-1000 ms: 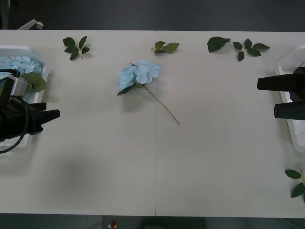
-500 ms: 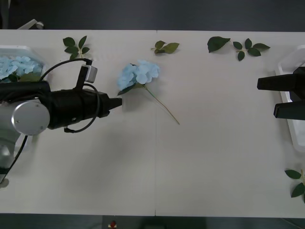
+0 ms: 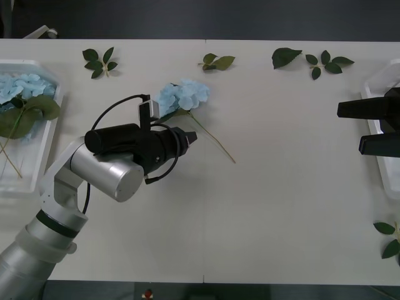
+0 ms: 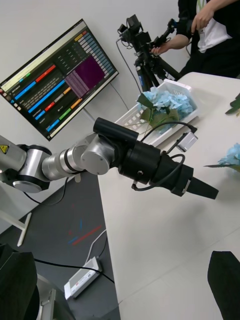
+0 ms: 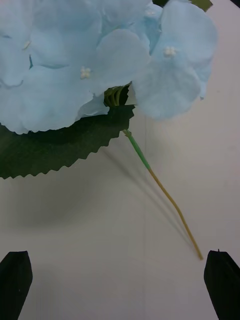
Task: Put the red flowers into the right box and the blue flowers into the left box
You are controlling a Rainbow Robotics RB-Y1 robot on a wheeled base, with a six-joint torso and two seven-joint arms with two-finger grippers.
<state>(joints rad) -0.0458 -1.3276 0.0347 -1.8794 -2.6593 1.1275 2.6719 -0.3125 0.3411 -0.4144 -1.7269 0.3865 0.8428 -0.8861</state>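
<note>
One blue flower (image 3: pixel 182 96) lies at the table's middle, its stem (image 3: pixel 214 140) trailing toward the front right. My left gripper (image 3: pixel 191 136) hovers open just over that stem, beside the bloom. In the left wrist view the bloom (image 5: pixel 95 60), its leaf (image 5: pixel 50 147) and stem (image 5: pixel 162 187) lie ahead of the two spread fingertips (image 5: pixel 15 282). The left box (image 3: pixel 39 159) at the far left holds more blue flowers (image 3: pixel 20 87). My right gripper (image 3: pixel 350 128) waits open over the right box (image 3: pixel 382 78). The red flowers are out of view.
Loose green leaf sprigs lie along the table's far edge (image 3: pixel 100 61) (image 3: pixel 217 61) (image 3: pixel 315 61), and another sprig (image 3: pixel 389 237) lies at the front right. The front half of the table is bare.
My left arm has swung from beside the left box across the table to the blue flower in the middle. The right arm has not moved.
</note>
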